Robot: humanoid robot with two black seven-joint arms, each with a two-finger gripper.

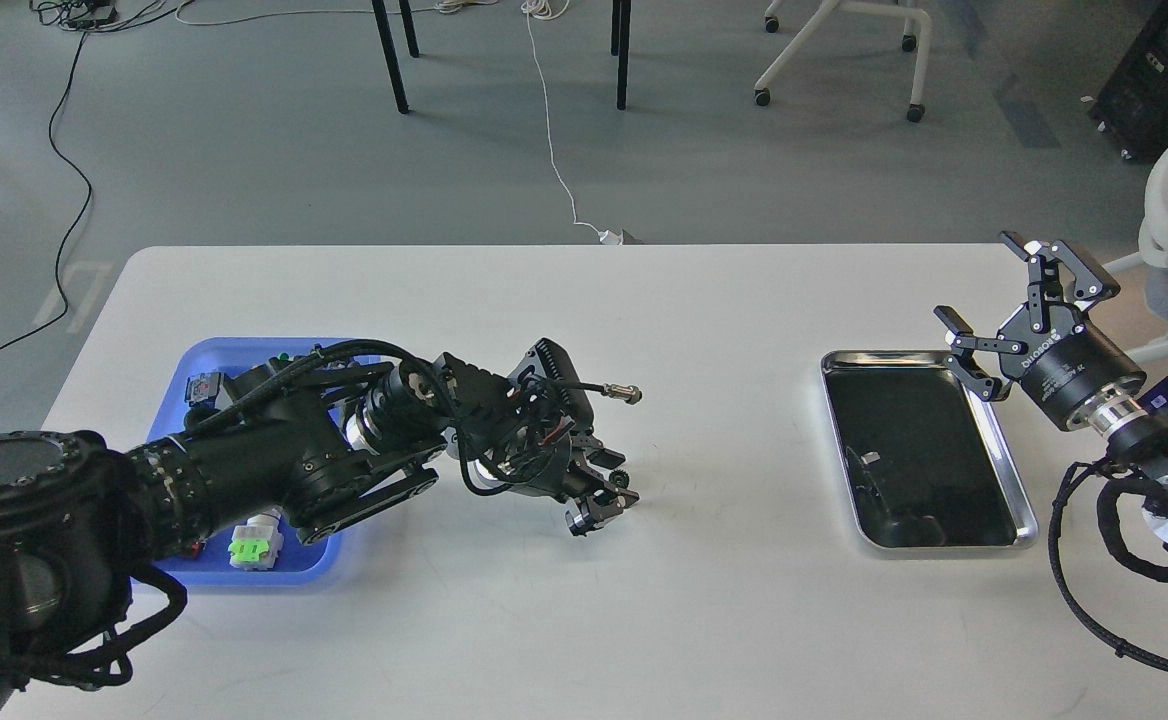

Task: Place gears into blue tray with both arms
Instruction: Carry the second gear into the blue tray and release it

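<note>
My left arm reaches from the lower left across the blue tray (296, 572) to the middle of the white table. Its gripper (606, 492) points down and right with the fingers drawn together on a tiny black gear (620, 479), which shows between the fingertips just above the table surface. My right gripper (980, 280) hovers at the far right, over the back right corner of the steel tray, with its fingers spread wide and nothing between them. Most of the blue tray lies hidden under my left arm.
A shiny steel tray (1012, 478) with a dark bottom lies at the right. A green and white push-button switch (255, 547) and other small parts sit in the blue tray. A cable plug (627, 393) sticks out above my left wrist. Chair and table legs stand beyond the table.
</note>
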